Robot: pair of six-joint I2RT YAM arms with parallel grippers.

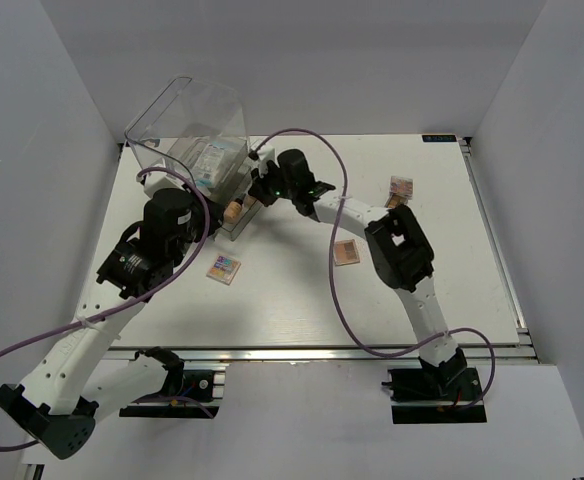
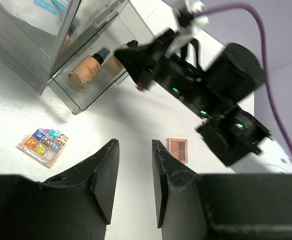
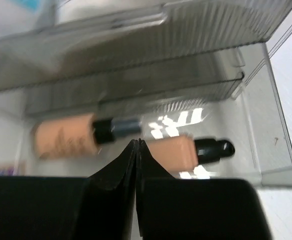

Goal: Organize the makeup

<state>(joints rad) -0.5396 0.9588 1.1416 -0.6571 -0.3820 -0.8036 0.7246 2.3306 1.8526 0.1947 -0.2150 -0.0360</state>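
Note:
Two tan dark-capped bottles (image 3: 66, 136) (image 3: 178, 152) lie on their sides in the pulled-out clear drawer (image 3: 266, 125). My right gripper (image 3: 137, 143) is shut and empty, its tips just in front of the bottles. From above it (image 1: 251, 196) sits at the drawer's open end. The left gripper (image 2: 135, 142) hangs open over bare table, nothing between its fingers. A colourful eyeshadow palette (image 2: 41, 145) lies to its left and a brown one (image 2: 177, 150) to its right. Clear packets (image 1: 212, 160) rest in the box's upper part.
The large clear drawer box (image 1: 187, 125) stands at the back left with its lid tipped up. Two more small palettes (image 1: 402, 187) (image 1: 396, 203) lie at the back right. The right arm (image 2: 206, 90) stretches across in front of the drawer. Purple cables loop over the table.

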